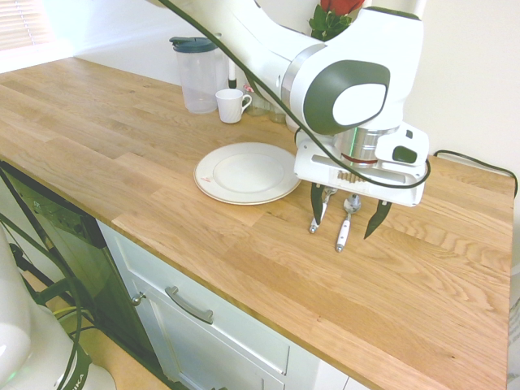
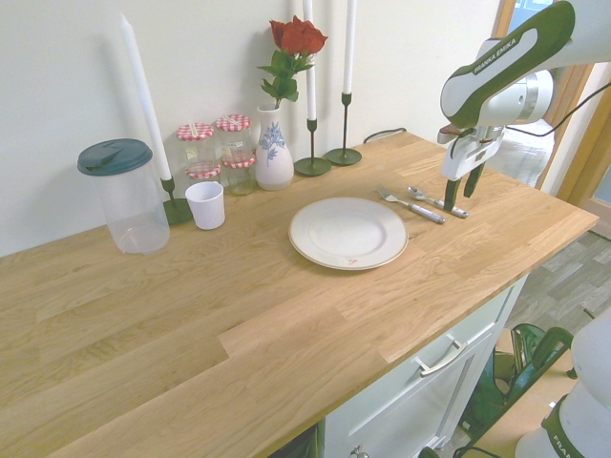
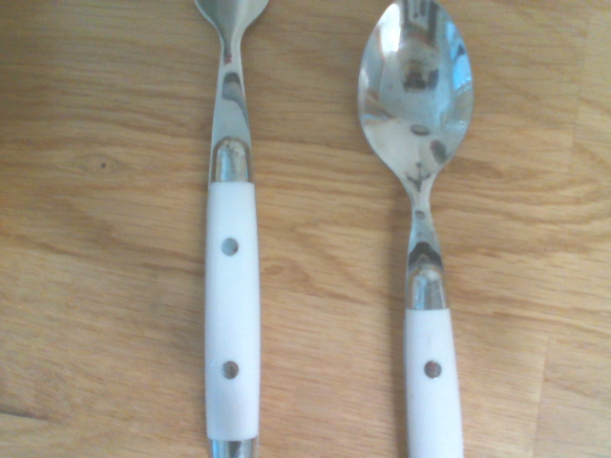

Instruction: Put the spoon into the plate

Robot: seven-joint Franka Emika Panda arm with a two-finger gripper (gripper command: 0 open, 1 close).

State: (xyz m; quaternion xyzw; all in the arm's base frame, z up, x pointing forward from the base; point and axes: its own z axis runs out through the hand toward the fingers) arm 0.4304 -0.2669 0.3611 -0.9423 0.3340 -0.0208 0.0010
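The spoon (image 1: 344,228) lies on the wooden counter with its silver bowl pointing toward the wall and its white handle toward the front edge. Next to it, on the plate's side, lies a fork (image 1: 318,218) with a matching white handle. The cream-white plate (image 1: 208,177) sits empty further along the counter. My gripper (image 1: 343,227) hangs open just above the cutlery, its dark fingers spread to either side of the spoon. From the other side, the gripper (image 2: 459,192) is over the handle end of the spoon (image 2: 434,201). The wrist view shows the spoon (image 3: 417,91) and fork (image 3: 232,315) side by side.
Along the wall stand a clear pitcher with a green lid (image 2: 124,196), a white cup (image 2: 205,204), jars with red checked lids (image 2: 216,145), a vase with a rose (image 2: 274,153) and candlesticks (image 2: 312,164). The counter's front edge (image 1: 244,294) is well away from the cutlery.
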